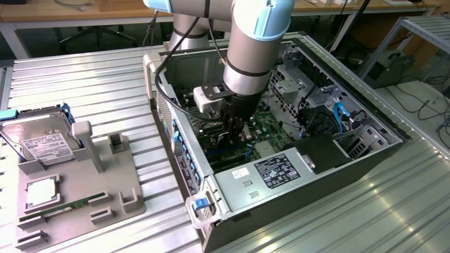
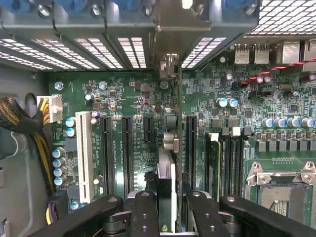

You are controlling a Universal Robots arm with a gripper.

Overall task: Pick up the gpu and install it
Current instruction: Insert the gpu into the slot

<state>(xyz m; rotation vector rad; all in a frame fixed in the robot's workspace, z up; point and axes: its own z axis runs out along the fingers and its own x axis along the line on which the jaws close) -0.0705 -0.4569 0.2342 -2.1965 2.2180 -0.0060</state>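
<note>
Reaching down into open computer case, arm with gripper is seen in exterior view, low over motherboard. Fixture plate with hard drive and memory stick is set at exterior view's left, well apart. In wrist view, gpu is seen edge-on, clamped between fingers, upright over motherboard slots; seating in slot is probably incomplete, contact hidden.
</note>
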